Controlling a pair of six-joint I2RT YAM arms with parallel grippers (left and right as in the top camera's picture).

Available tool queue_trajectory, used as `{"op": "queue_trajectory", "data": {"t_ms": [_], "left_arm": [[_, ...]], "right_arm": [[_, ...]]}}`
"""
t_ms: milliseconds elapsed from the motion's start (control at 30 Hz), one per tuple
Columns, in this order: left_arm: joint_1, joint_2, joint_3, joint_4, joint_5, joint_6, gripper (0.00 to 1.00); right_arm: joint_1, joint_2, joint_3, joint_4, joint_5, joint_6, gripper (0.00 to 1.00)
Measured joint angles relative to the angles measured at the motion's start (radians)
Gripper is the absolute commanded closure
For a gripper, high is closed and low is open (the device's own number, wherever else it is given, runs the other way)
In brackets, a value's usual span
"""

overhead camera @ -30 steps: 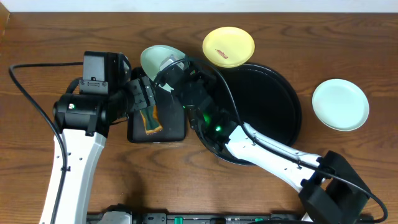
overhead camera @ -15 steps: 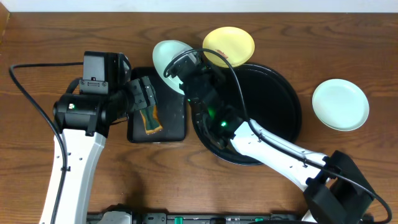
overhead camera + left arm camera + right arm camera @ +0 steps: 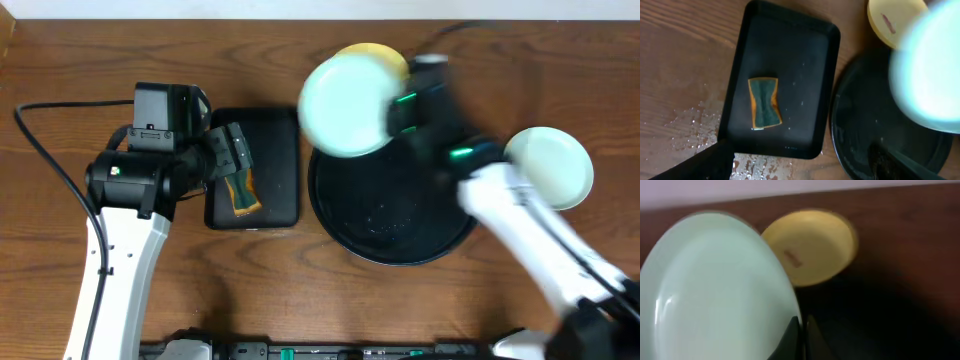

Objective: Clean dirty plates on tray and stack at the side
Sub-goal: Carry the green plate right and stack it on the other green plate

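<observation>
My right gripper (image 3: pixel 397 110) is shut on the rim of a mint-blue plate (image 3: pixel 345 105) and holds it in the air over the far left part of the round black tray (image 3: pixel 400 225). The arm is blurred. In the right wrist view the fingers (image 3: pixel 801 335) pinch the plate (image 3: pixel 715 290). The pale yellow plate (image 3: pixel 378 50) lies behind the tray, partly hidden, with a reddish smear (image 3: pixel 792 257). A second mint-blue plate (image 3: pixel 555 165) lies on the table at the right. My left gripper (image 3: pixel 228 150) is open and empty above the rectangular tray.
A small rectangular black tray (image 3: pixel 270 130) left of the round tray holds a green and orange sponge (image 3: pixel 764 102). Water drops wet the wood (image 3: pixel 695 130) beside it. The left arm's base and cable are at the far left.
My right arm has swung the mint-blue plate to the right, from over the rectangular tray's far corner to above the round tray. The left arm has not moved.
</observation>
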Motion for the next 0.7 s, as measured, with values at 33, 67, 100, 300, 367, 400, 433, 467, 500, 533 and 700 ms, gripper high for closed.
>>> {"op": "queue_trajectory", "data": {"t_ms": [33,67,100,300,367,400,433,467,500,533,700], "left_arm": [[0.0,0.0,0.0,0.0,0.0,0.0,0.14],[0.0,0.0,0.0,0.0,0.0,0.0,0.14],[0.0,0.0,0.0,0.0,0.0,0.0,0.14],[0.0,0.0,0.0,0.0,0.0,0.0,0.14],[0.0,0.0,0.0,0.0,0.0,0.0,0.14],[0.0,0.0,0.0,0.0,0.0,0.0,0.14],[0.0,0.0,0.0,0.0,0.0,0.0,0.14],[0.0,0.0,0.0,0.0,0.0,0.0,0.14],[0.0,0.0,0.0,0.0,0.0,0.0,0.14],[0.0,0.0,0.0,0.0,0.0,0.0,0.14],[0.0,0.0,0.0,0.0,0.0,0.0,0.14]], "right_arm": [[-0.078,-0.031,0.0,-0.033,-0.066,0.029,0.99],[-0.167,-0.058,0.001,-0.068,-0.126,0.053,0.99],[-0.207,-0.069,0.002,-0.085,-0.149,0.063,0.99],[-0.644,-0.083,0.003,-0.312,-0.32,0.108,0.99],[-0.754,-0.068,0.002,-0.356,-0.328,0.103,0.99],[-0.805,-0.057,0.002,-0.37,-0.328,0.098,0.99],[-0.846,-0.046,0.002,-0.377,-0.324,0.093,0.99],[-0.884,-0.032,0.001,-0.38,-0.315,0.09,0.99],[-0.922,-0.014,0.0,-0.379,-0.306,0.086,0.99],[-0.956,0.005,0.0,-0.379,-0.295,0.084,0.99],[-1.04,0.105,-0.002,-0.388,-0.266,0.044,0.99]]}}
